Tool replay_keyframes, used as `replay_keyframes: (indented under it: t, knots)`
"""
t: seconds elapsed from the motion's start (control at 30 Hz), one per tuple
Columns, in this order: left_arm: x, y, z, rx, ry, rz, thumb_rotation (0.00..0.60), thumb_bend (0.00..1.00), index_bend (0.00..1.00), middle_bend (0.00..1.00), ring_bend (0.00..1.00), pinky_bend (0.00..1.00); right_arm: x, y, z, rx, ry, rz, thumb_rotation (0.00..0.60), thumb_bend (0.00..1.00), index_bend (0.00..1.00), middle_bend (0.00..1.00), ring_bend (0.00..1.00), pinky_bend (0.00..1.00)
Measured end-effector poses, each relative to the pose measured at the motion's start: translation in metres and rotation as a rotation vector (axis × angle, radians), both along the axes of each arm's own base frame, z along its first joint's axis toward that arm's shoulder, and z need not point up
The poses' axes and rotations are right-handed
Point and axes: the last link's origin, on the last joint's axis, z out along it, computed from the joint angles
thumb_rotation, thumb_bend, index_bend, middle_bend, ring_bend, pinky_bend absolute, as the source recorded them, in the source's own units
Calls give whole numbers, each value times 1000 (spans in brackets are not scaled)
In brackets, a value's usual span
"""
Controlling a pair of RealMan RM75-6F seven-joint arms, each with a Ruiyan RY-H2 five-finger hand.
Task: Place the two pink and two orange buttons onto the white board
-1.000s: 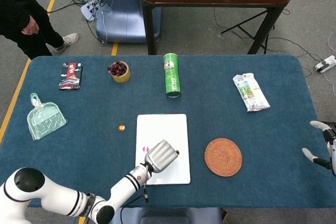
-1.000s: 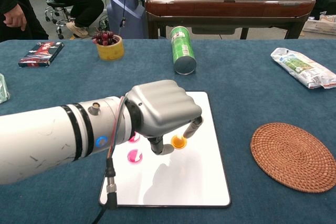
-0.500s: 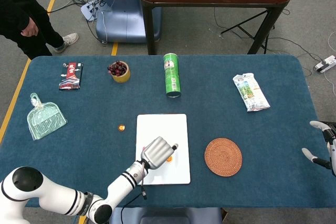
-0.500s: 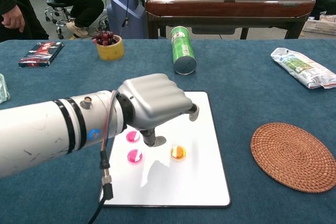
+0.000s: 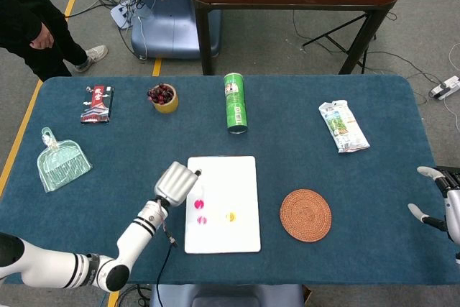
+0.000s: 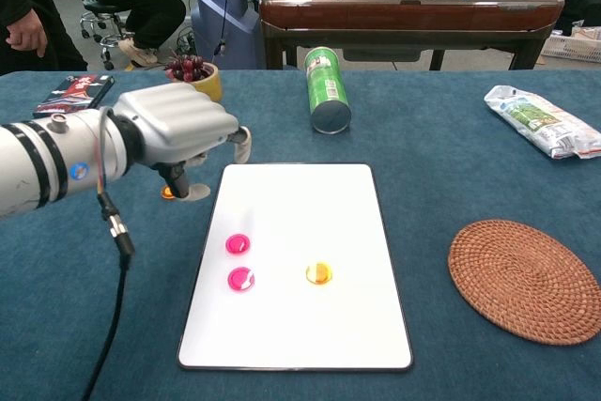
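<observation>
Chest view: the left hand (image 6: 178, 133) hovers with fingers curled in on nothing, just above the second orange button (image 6: 169, 192) on the cloth. To its right, the white board (image 6: 296, 326) carries two pink buttons (image 6: 238, 244) and an orange button (image 6: 318, 273). The right hand (image 5: 440, 203) hangs unclenched, far right.

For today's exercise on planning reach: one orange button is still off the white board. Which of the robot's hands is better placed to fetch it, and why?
The left hand. It hovers right over the remaining orange button, just left of the white board. The right hand sits at the table's far right edge, beyond the woven coaster.
</observation>
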Motion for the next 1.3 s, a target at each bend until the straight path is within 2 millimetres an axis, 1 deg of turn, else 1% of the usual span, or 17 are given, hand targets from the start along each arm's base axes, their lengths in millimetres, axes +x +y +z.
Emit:
replay_keyframes:
  t: [0.07, 0.23, 0.4, 0.57, 0.93, 1.1, 1.3]
  knots:
    - [-11, 7, 7, 22, 1, 35, 600, 346, 384, 1000, 1000, 1000, 0, 0, -1, 3, 3, -1, 600, 63, 285, 329, 287, 541]
    - [-27, 17, 13, 47, 11, 86, 600, 346, 392, 1000, 1000, 1000, 1, -1, -3, 8, 9, -3, 600, 63, 285, 329, 287, 541]
    - [-39, 27, 13, 59, 10, 136, 600, 346, 409, 1000, 1000, 1000, 1, -2, -4, 10, 11, -4, 600, 63, 285, 329, 287, 541]
    - [-48, 33, 9, 60, 13, 180, 600, 346, 432, 1000, 1000, 1000, 1, -2, -4, 8, 8, -4, 600, 64, 285, 329, 287, 541]
    - [-56, 37, -5, 30, -18, 236, 600, 346, 426, 1000, 1000, 1000, 0, -1, -2, 7, 4, -3, 600, 64, 285, 329, 287, 541]
    - [-59, 38, -10, 24, -23, 246, 600, 301, 419, 1000, 1000, 1000, 0, -1, -2, 6, 3, -4, 600, 63, 285, 329, 287, 541]
    - [-64, 42, -11, 34, -23, 263, 600, 299, 421, 1000, 1000, 1000, 0, -1, -1, 3, 2, -4, 600, 64, 285, 329, 287, 541]
